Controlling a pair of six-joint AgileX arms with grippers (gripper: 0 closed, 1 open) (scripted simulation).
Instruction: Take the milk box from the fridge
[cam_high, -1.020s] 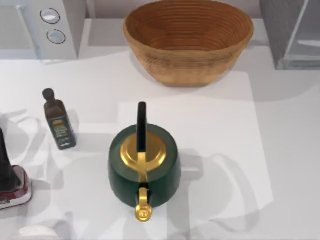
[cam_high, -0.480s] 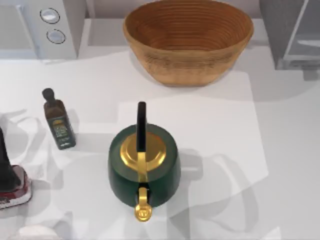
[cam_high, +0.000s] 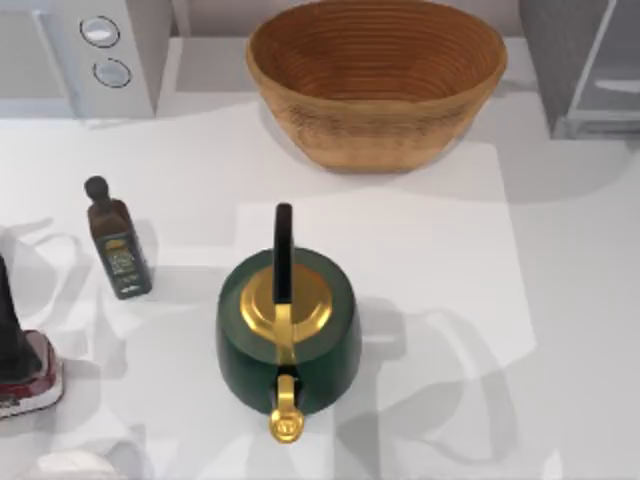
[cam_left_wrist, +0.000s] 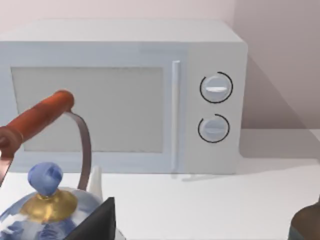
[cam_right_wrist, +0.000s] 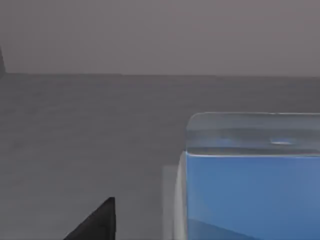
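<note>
From above, the fridge (cam_high: 548, 60) stood in the upper right corner of the frame. Its pale, glassy door panel (cam_high: 612, 75) was on its right side. I could not find the milk box in this view. A big woven basket (cam_high: 376, 75) sat at the top middle. A white oven with two round knobs (cam_high: 105, 50) was in the upper left corner. A green kettle (cam_high: 288, 335) with a gold lid stood near the middle of the white table (cam_high: 580, 300). Its gold spout pointed at the bottom edge. A dark oil bottle (cam_high: 118, 240) stood upright at the left, well apart from the kettle. At the left edge was a dark thing with a red and white foot (cam_high: 25, 370). I could not tell what it was.

In the left wrist view, my left gripper (cam_left_wrist: 97, 224) showed as a dark tip. I could not tell if it was open or shut. It was close to a blue and white teapot (cam_left_wrist: 47, 210) with a red-brown handle and a blue knob. The white oven stood behind the teapot, with its door shut.

In the right wrist view, my right gripper (cam_right_wrist: 97, 222) showed as a dark tip too. I could not tell if it was open or shut. A flat dark grey surface lay behind, with a paler wall above it. Close beside my gripper stood a box with a blue side and a pale top, which I took for the milk box (cam_right_wrist: 250, 195). My gripper did not touch it.
</note>
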